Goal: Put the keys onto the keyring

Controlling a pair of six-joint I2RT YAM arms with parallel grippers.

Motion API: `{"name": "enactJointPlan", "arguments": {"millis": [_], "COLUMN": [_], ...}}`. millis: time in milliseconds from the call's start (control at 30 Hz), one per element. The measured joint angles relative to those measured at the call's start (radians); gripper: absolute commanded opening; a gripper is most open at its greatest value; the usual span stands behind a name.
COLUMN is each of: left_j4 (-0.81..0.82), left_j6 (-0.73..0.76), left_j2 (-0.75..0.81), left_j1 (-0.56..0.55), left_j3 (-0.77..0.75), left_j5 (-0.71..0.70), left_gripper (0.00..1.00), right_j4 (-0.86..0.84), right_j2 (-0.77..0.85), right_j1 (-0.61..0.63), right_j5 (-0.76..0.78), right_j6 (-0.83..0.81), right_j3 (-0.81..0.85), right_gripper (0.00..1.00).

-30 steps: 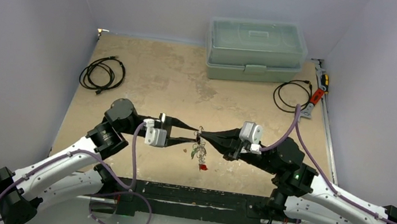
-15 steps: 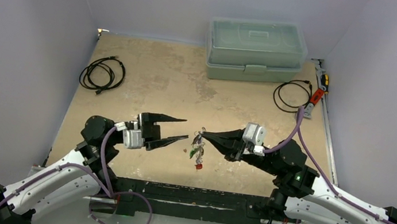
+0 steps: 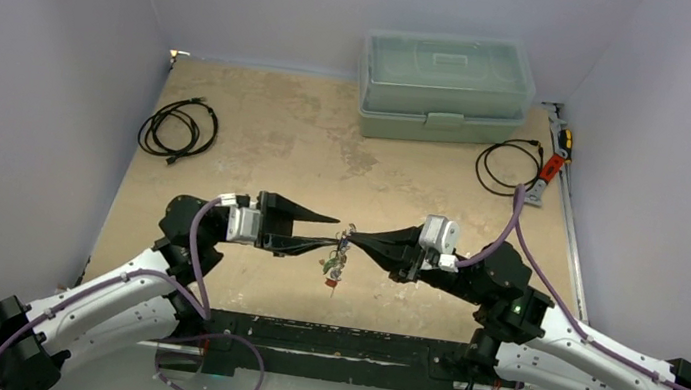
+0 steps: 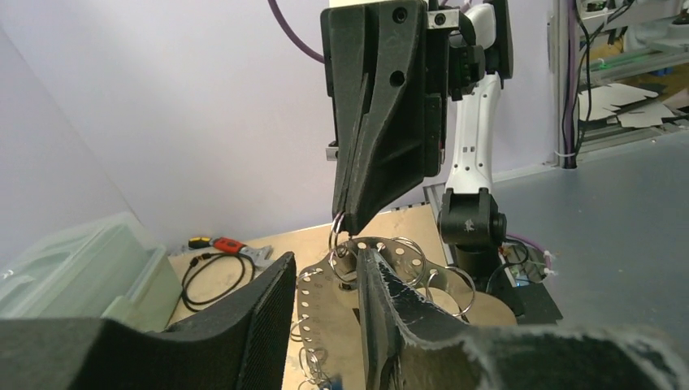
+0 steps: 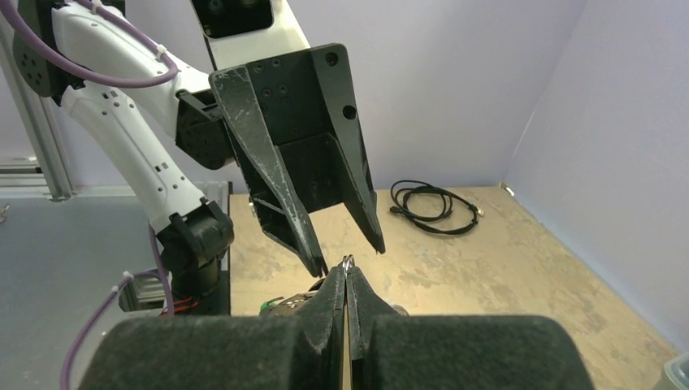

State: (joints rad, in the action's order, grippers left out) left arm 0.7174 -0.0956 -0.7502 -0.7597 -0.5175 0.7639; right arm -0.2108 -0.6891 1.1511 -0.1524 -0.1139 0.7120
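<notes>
Keys (image 3: 337, 260) hang from right hand (image 3: 352, 233); toolbox (image 3: 447, 82), cables (image 3: 178, 128) behind.

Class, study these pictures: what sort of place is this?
Likely a robotics lab test cell: a left arm and right arm mounted at a worn table, plain walls enclosing it, aluminium framing behind.

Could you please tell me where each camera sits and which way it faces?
Top external: above, behind the arms, looking down at the table; both arms show.
Left wrist: faces right, past the left gripper to the right gripper holding keys.
Right wrist: faces left, past the right gripper to the left.
Shared: all show both grippers.
</notes>
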Motion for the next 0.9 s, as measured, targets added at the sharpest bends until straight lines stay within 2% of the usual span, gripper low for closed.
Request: {"name": "enactJointPlan", "arguments": {"millis": [67,233,333,833,900], "left_j4": [0.0,0.0,-0.001,-0.053,-0.03], "left_j6": [-0.002,-0.013,-0.014,0.052,0.046], "left_j2": [-0.008,-0.025,-0.033,-0.043,-0.063], "left_j1": [0.0,0.0,0.0,0.0,0.0], "left_j3": [0.0,0.0,0.0,-0.019,-0.019], "left_j5": [0.011,0.037,0.044,0.059,0.068], "left_gripper": [0.29,0.08,0.01,0.0,0.03], "right_j4": [-0.001,-0.007,-0.006,-0.006,-0.003], "right_j2": [-0.001,-0.002,-0.005,-0.005,-0.005], "right_j1": [0.0,0.0,0.0,0.0,0.0], "right_j5": [-0.002,-0.016,-0.023,-0.024,-0.024], "right_j6": [0.002,0.003,0.003,0.01,0.014], "right_j3": [0.0,0.0,0.0,0.0,0.001], "right_gripper": [0.0,0.0,0.0,0.0,0.0]}}
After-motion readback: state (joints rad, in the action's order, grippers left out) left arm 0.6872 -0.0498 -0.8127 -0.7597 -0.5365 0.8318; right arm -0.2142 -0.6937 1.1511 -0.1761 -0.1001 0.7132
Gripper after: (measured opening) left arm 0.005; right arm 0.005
